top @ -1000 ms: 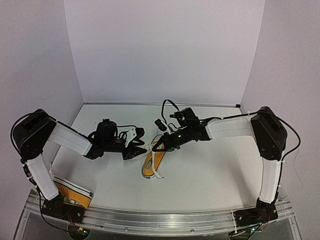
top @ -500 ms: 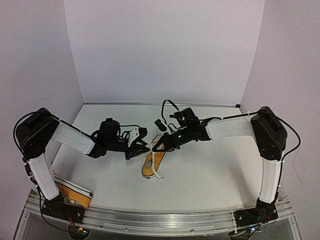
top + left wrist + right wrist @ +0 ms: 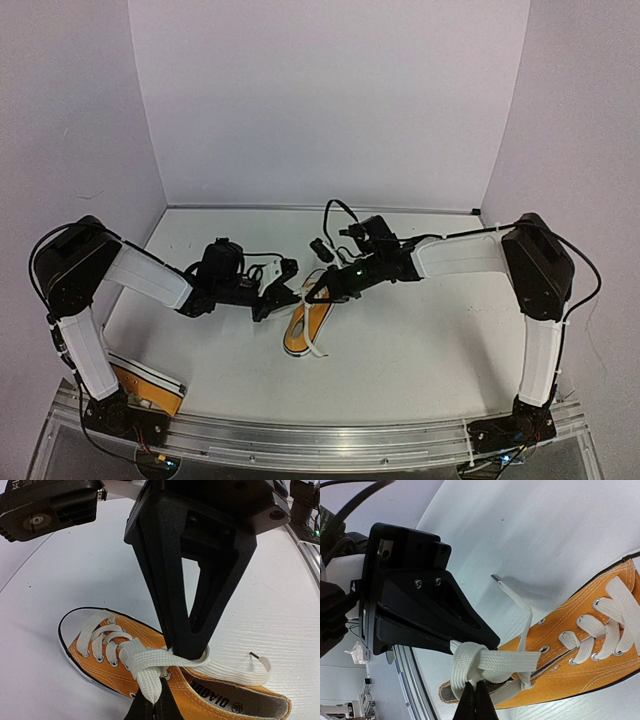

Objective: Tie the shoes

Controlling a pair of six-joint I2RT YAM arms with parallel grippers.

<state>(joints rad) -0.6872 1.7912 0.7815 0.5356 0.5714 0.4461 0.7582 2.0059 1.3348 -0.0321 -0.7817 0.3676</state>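
The white table point(image 3: 430, 345) is spanned by both arms, reached inward from the near edge so that the wrists meet low over its middle. The left arm point(image 3: 140, 275) is stretched rightward and the right arm point(image 3: 460, 255) leftward, each forearm held nearly level and each wrist tipped down.

One orange shoe point(image 3: 298, 335) lies on the table directly under that meeting point. The second shoe point(image 3: 145, 390) is seen at the near left corner beside the left arm's base, well apart.

The left tool point(image 3: 150, 702) is closed on the white lace point(image 3: 150, 665) where its strands cross, and the right tool point(image 3: 476, 695) is pinched shut on the same crossing, the two nearly tip to tip.

The forming of the bow is judged to be the step in hand. It would be done well if the loops were drawn apart evenly and low, so that the shoe is not lifted, with both pinches kept firm on the flat lace. The free tip point(image 3: 256, 656) should be kept out of the knot.
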